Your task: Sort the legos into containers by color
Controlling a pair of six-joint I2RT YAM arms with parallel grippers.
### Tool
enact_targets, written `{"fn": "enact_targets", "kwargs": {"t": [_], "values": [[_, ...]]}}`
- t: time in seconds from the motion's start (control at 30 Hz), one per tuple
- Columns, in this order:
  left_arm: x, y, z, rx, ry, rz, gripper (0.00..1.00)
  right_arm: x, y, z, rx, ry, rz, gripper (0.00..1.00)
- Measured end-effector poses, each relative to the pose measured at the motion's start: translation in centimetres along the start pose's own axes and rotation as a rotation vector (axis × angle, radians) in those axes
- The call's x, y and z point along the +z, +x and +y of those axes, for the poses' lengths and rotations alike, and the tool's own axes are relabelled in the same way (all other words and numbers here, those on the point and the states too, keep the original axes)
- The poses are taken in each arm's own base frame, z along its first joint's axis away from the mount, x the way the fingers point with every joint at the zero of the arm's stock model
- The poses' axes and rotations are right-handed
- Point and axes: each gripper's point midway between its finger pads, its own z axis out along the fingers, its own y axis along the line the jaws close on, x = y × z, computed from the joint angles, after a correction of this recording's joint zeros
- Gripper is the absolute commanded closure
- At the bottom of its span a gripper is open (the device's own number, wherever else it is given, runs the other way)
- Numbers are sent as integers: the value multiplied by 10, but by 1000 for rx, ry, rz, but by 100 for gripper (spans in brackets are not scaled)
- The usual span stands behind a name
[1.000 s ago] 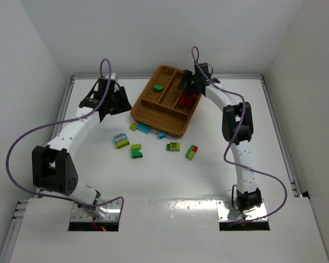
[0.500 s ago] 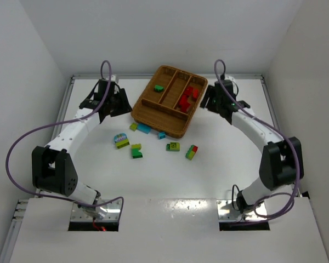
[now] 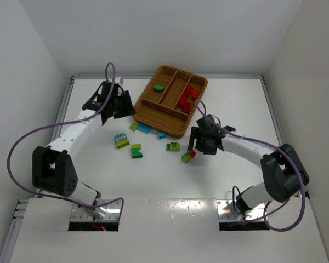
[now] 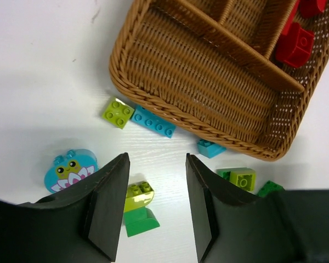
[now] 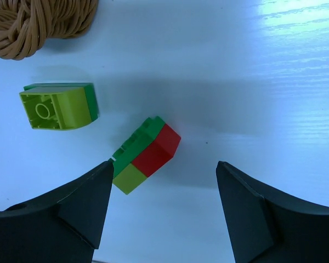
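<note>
Right fingers [image 5: 71,213]: spread wide and holding nothing, one on either side of the red, green and lime stack [image 5: 148,153]. One tip sits right at the stack's green corner, and I cannot tell whether it touches.
Stack: lies flat on the white desk [image 3: 236,109], at about 5 o'clock from the wicker tray [image 3: 164,130] and apart from it.
Lime-and-green lego [image 5: 57,107]: near the stack at its 10 o'clock in the right wrist view, close to the tray's rounded corner and touching neither.
Left fingers [image 4: 107,203]: parted a moderate way and holding nothing, above the desk on the tray's 9 o'clock side.
Under the left fingers: a lime lego stacked on a green one [image 4: 138,205]. At its 10 o'clock is a rounded light blue piece with a frog face [image 4: 70,170].
Along the tray's near wall: a small lime lego [image 4: 118,112] just beside a long light blue lego [image 4: 152,121] that lies by the wicker. A small light blue lego [image 4: 210,148] sits further along, towards 3 o'clock.
Tray: the red legos [image 3: 187,97] lie in the long compartment on its 3 o'clock side. One green lego [image 3: 159,87] lies in the compartment on its 9 o'clock side, towards the far end.
</note>
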Motion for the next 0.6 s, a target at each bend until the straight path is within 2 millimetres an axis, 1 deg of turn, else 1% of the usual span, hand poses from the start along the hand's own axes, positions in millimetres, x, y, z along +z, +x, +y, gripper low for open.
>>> {"fn": "enact_targets", "kwargs": {"t": [0.2, 0.23, 0.27, 0.3, 0.37, 0.43, 0.6], "values": [[-4, 7, -8, 14, 22, 9, 49, -1, 5, 10, -13, -24, 7, 25], [-4, 6, -8, 14, 23, 8, 49, 0, 6, 12, -24, -32, 10, 22], [-4, 6, -8, 14, 23, 7, 49, 0, 7, 14, -40, -37, 18, 16], [-4, 6, -8, 14, 22, 8, 49, 1, 9, 16, -62, -42, 32, 14], [-3, 8, -8, 14, 22, 12, 49, 5, 12, 21, -102, -48, 64, 12], [-3, 11, -7, 14, 21, 18, 49, 11, 15, 26, -128, -52, 95, 12], [-2, 11, -7, 14, 22, 20, 49, 22, 35, 25, -149, -11, 169, 12]]}}
